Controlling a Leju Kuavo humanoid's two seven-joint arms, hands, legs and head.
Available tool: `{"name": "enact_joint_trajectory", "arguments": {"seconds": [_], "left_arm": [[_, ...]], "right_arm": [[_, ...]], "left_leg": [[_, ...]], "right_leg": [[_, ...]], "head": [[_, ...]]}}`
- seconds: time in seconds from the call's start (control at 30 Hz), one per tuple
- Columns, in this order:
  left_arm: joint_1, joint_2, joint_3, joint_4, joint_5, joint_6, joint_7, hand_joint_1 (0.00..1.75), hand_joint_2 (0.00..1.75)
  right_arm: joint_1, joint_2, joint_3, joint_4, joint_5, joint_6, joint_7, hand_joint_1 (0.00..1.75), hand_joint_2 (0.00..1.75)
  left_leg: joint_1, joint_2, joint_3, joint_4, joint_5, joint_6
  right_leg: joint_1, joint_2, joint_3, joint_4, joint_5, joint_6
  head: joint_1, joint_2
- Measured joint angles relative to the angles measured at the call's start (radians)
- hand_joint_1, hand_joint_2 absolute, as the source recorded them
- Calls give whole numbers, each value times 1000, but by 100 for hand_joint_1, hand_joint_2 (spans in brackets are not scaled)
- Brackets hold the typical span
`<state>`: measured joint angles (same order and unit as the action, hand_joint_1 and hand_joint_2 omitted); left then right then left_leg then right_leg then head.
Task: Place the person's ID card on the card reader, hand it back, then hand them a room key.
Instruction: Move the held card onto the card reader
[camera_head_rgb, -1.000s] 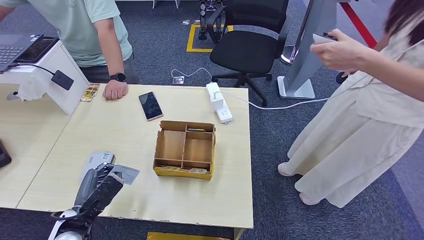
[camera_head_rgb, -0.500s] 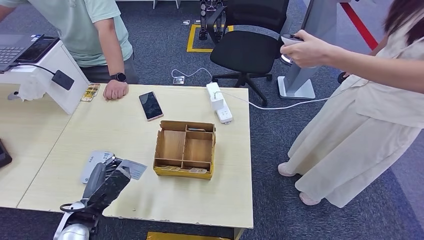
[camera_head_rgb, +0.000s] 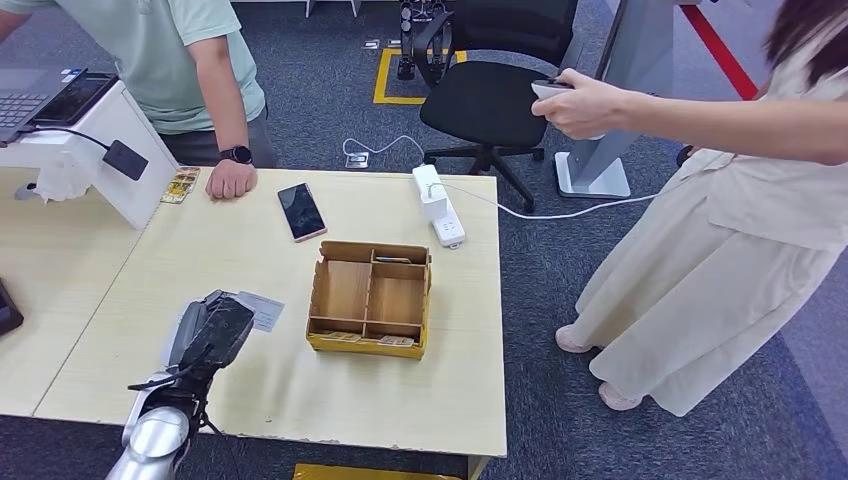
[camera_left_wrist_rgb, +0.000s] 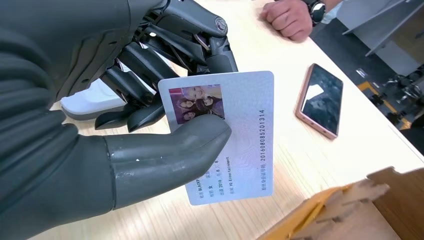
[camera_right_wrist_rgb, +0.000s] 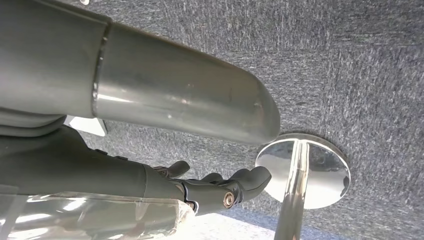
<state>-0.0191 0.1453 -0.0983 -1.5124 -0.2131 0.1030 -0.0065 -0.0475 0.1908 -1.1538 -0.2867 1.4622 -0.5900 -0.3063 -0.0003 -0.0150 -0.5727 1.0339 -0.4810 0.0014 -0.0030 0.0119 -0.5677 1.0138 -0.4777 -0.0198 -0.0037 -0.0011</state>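
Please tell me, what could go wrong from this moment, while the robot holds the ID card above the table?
1. The left hand pinches the ID card only near one edge, between thumb and fingers, so it may slip out.
2. The hand covers most of the card reader, so placement may miss it.
3. The wooden organizer box stands close beside; the card could hit it.

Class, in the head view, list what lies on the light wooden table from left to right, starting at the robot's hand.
Left hand holding the ID card → phone → wooden box → power strip.

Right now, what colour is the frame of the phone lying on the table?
Rose gold, pinkish; the phone shows best in the left wrist view.
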Motion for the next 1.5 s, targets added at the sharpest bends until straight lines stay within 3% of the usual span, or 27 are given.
{"name": "enact_joint_trajectory", "arguments": {"seconds": [0.6, 1.5], "left_arm": [[-109, -8, 50, 197, -52, 97, 18, 175, 175], [-47, 22, 209, 205, -34, 148, 61, 175, 175]], "right_arm": [[-5, 0, 7, 19, -9, 0, -1, 0, 0], [-5, 0, 9, 20, -35, 1, -2, 0, 0]], "left_leg": [[0, 0, 0, 0, 0, 0], [0, 0, -1, 0, 0, 0]], "right_leg": [[0, 0, 0, 0, 0, 0], [0, 0, 0, 0, 0, 0]], "head": [[0, 0], [0, 0]]}}
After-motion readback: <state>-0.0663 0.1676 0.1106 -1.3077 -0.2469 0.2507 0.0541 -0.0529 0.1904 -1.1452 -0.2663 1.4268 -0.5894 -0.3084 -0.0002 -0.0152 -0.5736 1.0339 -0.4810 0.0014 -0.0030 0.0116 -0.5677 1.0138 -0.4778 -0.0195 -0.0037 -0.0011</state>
